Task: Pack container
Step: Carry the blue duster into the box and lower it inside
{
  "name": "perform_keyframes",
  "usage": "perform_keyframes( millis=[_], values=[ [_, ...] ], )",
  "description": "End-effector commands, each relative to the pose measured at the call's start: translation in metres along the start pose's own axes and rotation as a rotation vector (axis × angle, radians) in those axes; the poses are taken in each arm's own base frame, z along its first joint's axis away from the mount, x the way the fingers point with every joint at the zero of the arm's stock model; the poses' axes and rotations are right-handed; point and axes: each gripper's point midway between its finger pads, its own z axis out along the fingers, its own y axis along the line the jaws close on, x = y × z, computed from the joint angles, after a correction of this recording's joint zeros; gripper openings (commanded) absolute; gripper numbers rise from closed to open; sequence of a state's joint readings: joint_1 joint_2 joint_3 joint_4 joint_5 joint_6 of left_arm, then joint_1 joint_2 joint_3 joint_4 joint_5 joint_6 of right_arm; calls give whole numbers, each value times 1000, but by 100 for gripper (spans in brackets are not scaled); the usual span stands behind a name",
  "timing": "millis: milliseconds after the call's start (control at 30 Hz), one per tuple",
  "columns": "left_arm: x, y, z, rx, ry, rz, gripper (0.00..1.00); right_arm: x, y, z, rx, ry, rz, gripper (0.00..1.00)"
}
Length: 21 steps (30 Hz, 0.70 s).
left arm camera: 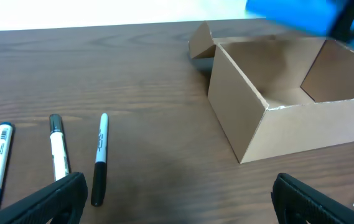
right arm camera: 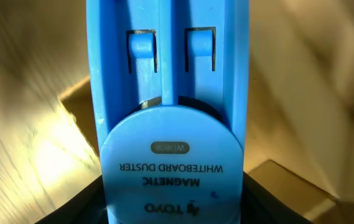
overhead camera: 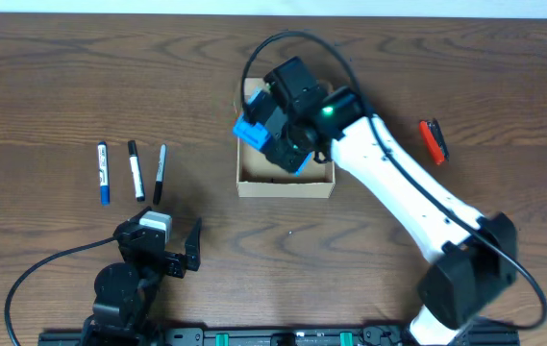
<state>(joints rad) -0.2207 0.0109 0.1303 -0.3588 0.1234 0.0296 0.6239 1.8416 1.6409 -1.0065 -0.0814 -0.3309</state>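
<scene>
Under the right tool [overhead camera: 273, 133], blue duster [overhead camera: 248, 130] in its grip, the container [overhead camera: 283, 188]; left tool [overhead camera: 170, 242] spread, empty.

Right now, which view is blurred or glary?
Right wrist: duster sharp, lettering readable, background blurred, with a bright warm patch at left. Left wrist: markers and container crisp, the duster at top right smeared. Overhead: even light, soft shadows, no strong glare.

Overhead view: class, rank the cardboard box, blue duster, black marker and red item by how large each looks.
1. cardboard box
2. blue duster, partly hidden and nearer the camera, so less certain
3. black marker
4. red item, a little shorter than the marker
</scene>
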Motion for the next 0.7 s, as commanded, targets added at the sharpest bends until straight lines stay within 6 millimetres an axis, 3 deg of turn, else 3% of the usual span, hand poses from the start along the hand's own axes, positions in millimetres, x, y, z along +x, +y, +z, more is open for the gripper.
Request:
perform_keyframes(
  millis=[0, 300, 667],
  values=[
    [9, 2, 3, -11, 18, -4, 95, 4, 9, 17, -42, 40, -123, 49],
    [9, 2, 3, -11, 18, -4, 95, 25, 5, 51, -90, 141, -234, 49],
    [9, 2, 3, -11, 18, -4, 95, 32, -9, 45, -86, 143, -223, 49]
  ],
)
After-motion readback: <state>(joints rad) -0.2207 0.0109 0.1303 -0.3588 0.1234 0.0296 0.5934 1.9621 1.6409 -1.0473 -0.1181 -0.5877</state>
